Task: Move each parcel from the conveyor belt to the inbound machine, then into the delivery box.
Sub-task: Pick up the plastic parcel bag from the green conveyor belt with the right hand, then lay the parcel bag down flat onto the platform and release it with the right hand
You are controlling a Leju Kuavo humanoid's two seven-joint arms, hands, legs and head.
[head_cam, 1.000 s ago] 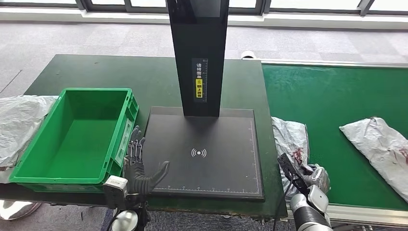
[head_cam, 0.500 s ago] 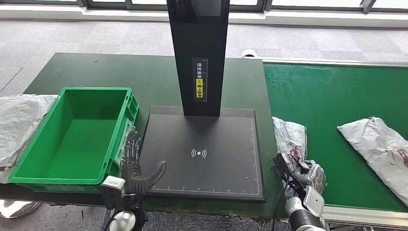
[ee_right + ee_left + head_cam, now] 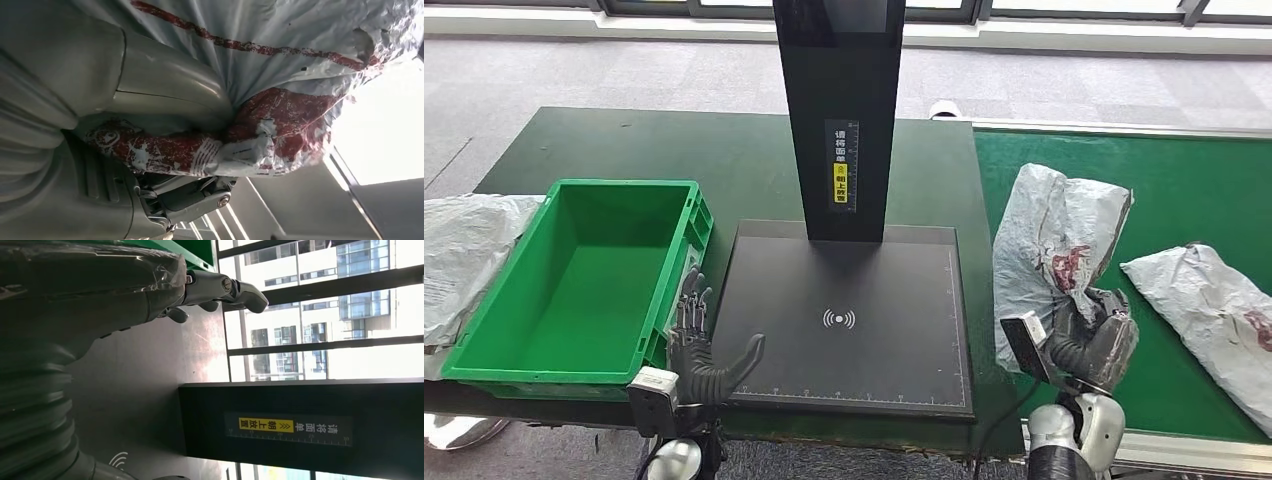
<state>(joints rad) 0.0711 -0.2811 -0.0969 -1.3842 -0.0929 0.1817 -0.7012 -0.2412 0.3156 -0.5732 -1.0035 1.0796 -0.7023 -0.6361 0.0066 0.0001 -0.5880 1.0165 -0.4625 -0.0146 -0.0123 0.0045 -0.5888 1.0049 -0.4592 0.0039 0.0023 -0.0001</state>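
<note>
My right hand grips a crumpled grey parcel with red print and holds it up above the near left end of the green conveyor belt. In the right wrist view the thumb presses into the parcel. A second grey parcel lies flat on the belt to the right. The black inbound machine has a flat pad and an upright column. My left hand hovers with its fingers apart at the pad's near left corner, beside the green delivery box, which is empty.
A grey bag lies on the dark green table, left of the box. Grey floor and a window wall lie beyond the table. The belt has a white frame along its near edge.
My right hand has lifted the grey parcel off the belt's near edge; it now hangs upright and unfolded above the belt. The left hand has barely moved.
</note>
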